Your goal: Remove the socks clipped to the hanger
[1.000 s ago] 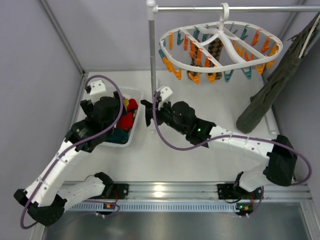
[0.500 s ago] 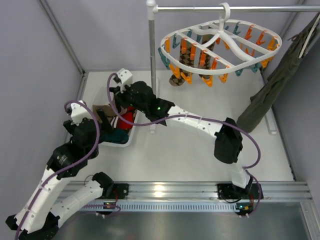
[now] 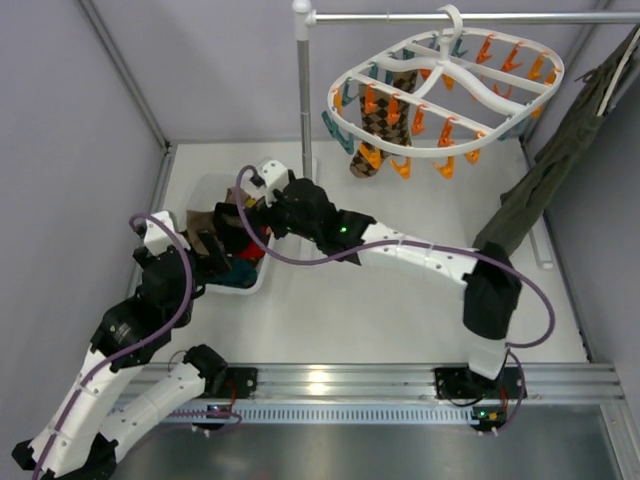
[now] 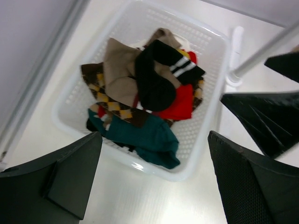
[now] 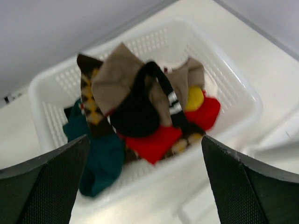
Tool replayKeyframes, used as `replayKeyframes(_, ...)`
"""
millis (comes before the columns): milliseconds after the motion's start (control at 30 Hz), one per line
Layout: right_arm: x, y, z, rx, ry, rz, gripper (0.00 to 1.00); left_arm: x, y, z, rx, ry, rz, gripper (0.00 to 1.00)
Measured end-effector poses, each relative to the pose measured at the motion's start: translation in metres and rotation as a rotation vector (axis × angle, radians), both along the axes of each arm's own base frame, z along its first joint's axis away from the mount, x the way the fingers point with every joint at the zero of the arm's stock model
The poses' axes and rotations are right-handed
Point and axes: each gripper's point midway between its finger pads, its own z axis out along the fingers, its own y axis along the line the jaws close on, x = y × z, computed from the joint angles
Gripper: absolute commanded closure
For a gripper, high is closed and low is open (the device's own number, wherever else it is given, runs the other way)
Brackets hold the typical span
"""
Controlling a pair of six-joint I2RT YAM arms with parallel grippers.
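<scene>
I have both arms moving over the white basket [image 4: 212, 100] at the far left of the counter, and neither is carrying anything. The right gripper [image 3: 250, 208] hangs above the heap of loose socks [image 5: 135, 107] with its jaws spread wide and nothing between them. The left gripper [image 3: 208, 250], just near and left of it, is likewise wide apart and empty. The hanger [image 3: 480, 92] hangs tilted from the grey rail [image 3: 450, 17] at the far right. One argyle sock [image 3: 378, 128] is clipped under its left end, just right of the pole [image 3: 303, 90]. I see no socks clipped further along the frame.

What matters for the next reach is that this sock lies to the far right of the right gripper and higher up, well apart from it. Its long axis slants down and to the left from the clip. The right gripper is the nearer of the two, so I judge that arm should go. It should lift clear of the basket, swing past the pole and close across the hanging length. The olive garment [image 3: 540, 180] at the right stays out of the path.
</scene>
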Motion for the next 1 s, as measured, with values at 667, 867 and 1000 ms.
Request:
replayKeyframes(667, -0.11, -0.291, -0.018, 0.096, 0.008, -0.339, 0.01, 0.014, -0.213, -0.052, -0.411, 0.072, -0.849, 0.02)
replayKeyframes(867, -0.121, -0.342, -0.003, 0.218, -0.011, -0.456, 0.01, 0.022, -0.269, -0.072, -0.353, 0.069, -0.972, 0.01)
replayKeyframes(1000, -0.123, -0.357, 0.003, 0.252, -0.025, -0.49, 0.01, 0.04, -0.298, -0.092, -0.284, 0.096, -0.994, 0.01)
